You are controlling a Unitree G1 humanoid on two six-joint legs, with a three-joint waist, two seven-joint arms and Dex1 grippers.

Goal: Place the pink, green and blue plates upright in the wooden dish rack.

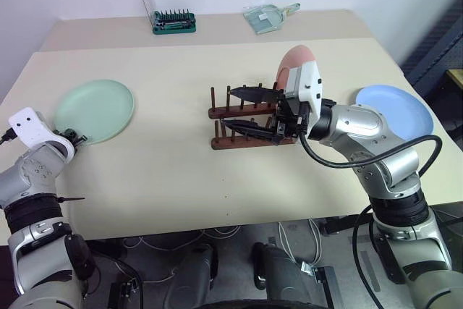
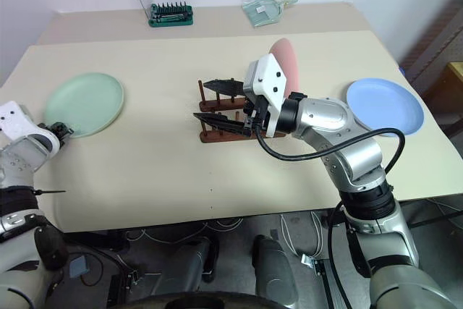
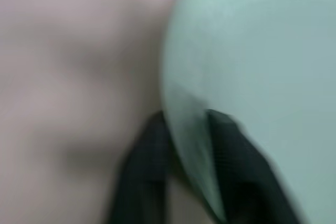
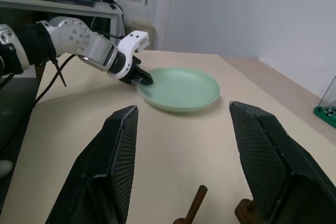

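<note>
The left claw point(image 4: 143, 78) is closing on the near rim of the green plate point(image 1: 95, 109), which lies flat on the desk point(image 1: 166, 171) over on the robot's left side. In the left wrist view the two black fingers point(image 3: 142, 171) straddle the plate's edge, one on top and one underneath, not yet clenched on that rim.

The right claw point(image 1: 249, 112) hangs right over the wooden dish rack point(image 1: 239, 116) in the middle of the desk, pointing across toward the left. Its two fingers are spread apart with nothing between them, one over each rail of the rack. The pink plate point(image 1: 295, 63) stands upright at the rack's right end, just behind the right wrist's white housing. The blue plate point(image 1: 394, 109) lies flat on the desk further right, well apart from the rack and from both claws.

Materials-wise: the rack is dark brown wood, two parallel rails with short round pegs sticking up. All three plates are round, smooth and matte with a shallow raised rim, plasticky-looking pastel colours. The desk top is a plain beige surface with a seam across the back. The claw fingers are black with a fine cross-hatched grip texture on the inner pads point(image 4: 123, 166), tapering to points.

At the far edge there's a green bit holder point(image 1: 173, 22) with a clear lid flipped up, and a clear plastic scoop point(image 1: 268, 17).
</note>
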